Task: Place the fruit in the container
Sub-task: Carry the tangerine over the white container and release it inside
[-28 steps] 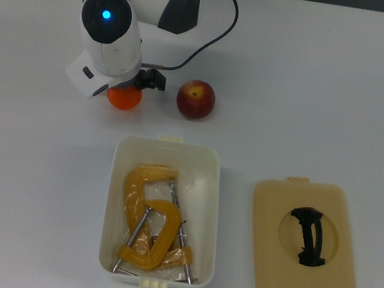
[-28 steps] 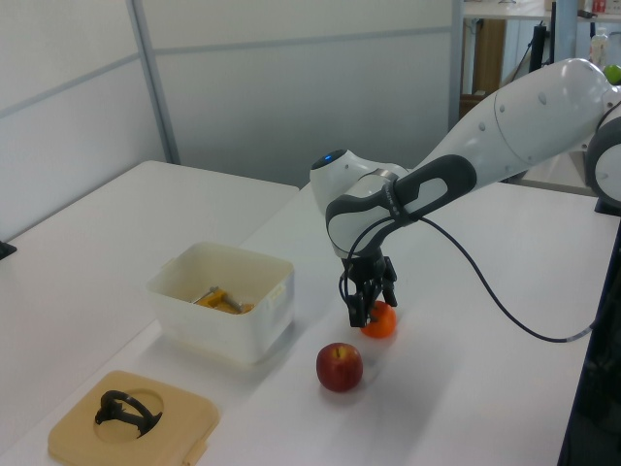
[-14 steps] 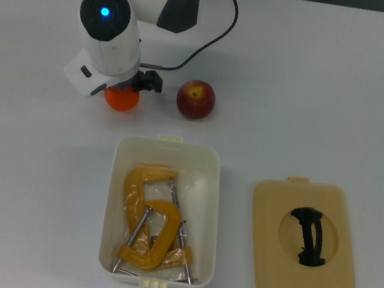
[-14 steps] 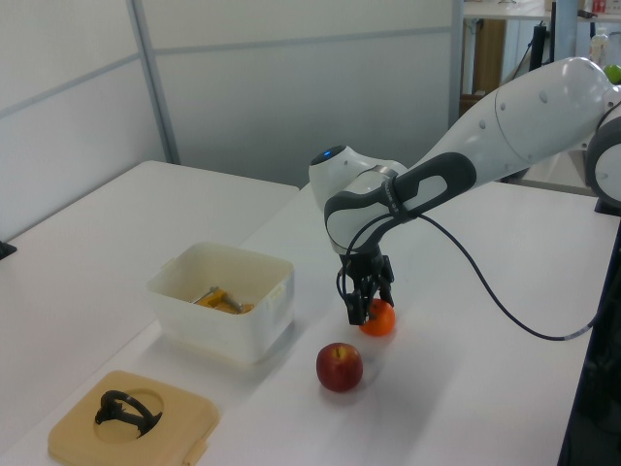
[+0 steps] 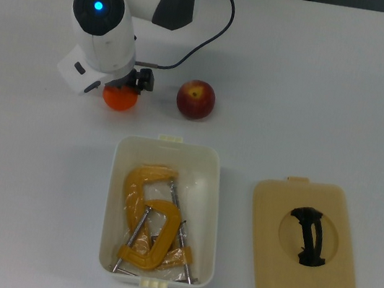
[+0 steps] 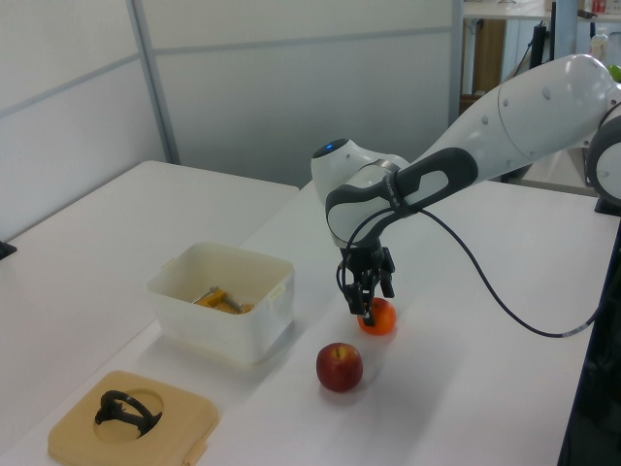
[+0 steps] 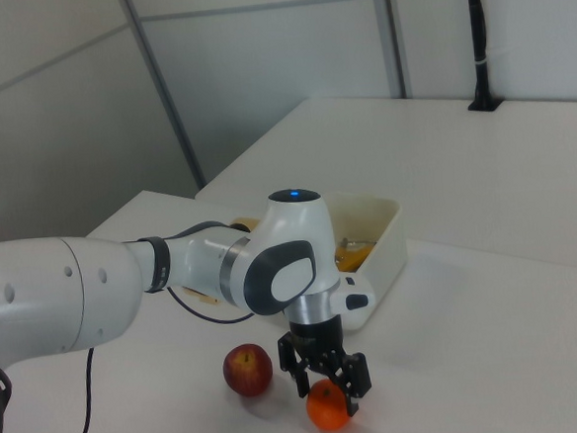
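The bright orange mandarin sits between the black fingers of my gripper, which is still wide open near the table surface. In the right view the gripper straddles the mandarin's top from above. The dark red apple rests on the table to the top view's right of the mandarin, apart from it. The white container stands open in front of both fruits, with yellow-orange metal clamps inside. In the top view the arm's wrist hides most of the gripper.
A flat tan lid with a black handle lies to the top view's right of the container. A black cable runs from the arm across the table behind the apple. The arm's white body fills the top view's upper left.
The gripper and the mandarin have shifted slightly to the top view's left and a little upward in the left view. The apple, container and lid have not moved.
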`<state>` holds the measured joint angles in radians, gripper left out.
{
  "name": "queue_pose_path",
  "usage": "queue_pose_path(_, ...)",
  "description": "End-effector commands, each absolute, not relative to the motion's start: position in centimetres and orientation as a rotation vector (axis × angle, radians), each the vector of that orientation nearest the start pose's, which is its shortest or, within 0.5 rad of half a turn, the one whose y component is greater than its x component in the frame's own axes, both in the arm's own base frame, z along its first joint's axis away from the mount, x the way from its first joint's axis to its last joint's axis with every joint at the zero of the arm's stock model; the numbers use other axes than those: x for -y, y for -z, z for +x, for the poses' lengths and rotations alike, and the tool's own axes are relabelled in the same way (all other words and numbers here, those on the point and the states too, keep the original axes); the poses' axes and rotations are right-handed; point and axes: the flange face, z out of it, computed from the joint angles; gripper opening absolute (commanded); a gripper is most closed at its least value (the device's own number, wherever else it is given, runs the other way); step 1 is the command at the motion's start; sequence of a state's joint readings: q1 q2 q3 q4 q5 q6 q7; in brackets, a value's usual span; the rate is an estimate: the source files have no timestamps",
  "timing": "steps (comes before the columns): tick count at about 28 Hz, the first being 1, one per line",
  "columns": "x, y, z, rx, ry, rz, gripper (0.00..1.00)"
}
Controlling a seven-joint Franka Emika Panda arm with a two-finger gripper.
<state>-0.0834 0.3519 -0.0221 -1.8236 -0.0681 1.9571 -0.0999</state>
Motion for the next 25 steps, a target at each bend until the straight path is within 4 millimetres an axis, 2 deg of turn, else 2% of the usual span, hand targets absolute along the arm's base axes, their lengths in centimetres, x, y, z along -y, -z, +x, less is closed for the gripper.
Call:
queue_pose_path(1, 6.5, -32.8, 60.7, 0.031, -0.349, -3.177, 0.63)
queue_pose_path(4, 6.3, -33.6, 60.9, 0.033, -0.327, -3.178, 0.48)
queue_pose_path(8, 6.3, -37.4, 61.9, 0.021, -0.242, -3.191, 0.46)
queue_pose_path(9, 6.3, -39.3, 62.1, 0.017, -0.223, -3.194, 0.46)
queue_pose_path(12, 6.2, -43.1, 63.5, 0.014, -0.12, -3.206, 0.46)
queue_pose_path(13, 5.9, -45.3, 64.3, 0.012, -0.047, -3.22, 0.46)
queue_pose_path(14, 5.9, -46.1, 64.6, 0.003, -0.017, -3.226, 0.46)
queue_pose_path(18, 4.8, -48.6, 65.5, 0.025, 0.086, -3.244, 0.46)
queue_pose_path(21, 3.8, -49.1, 65.9, 0.041, 0.146, -3.242, 0.46)
queue_pose_path(25, 2.3, -50.4, 67.4, -0.025, 0.393, -3.211, 0.46)
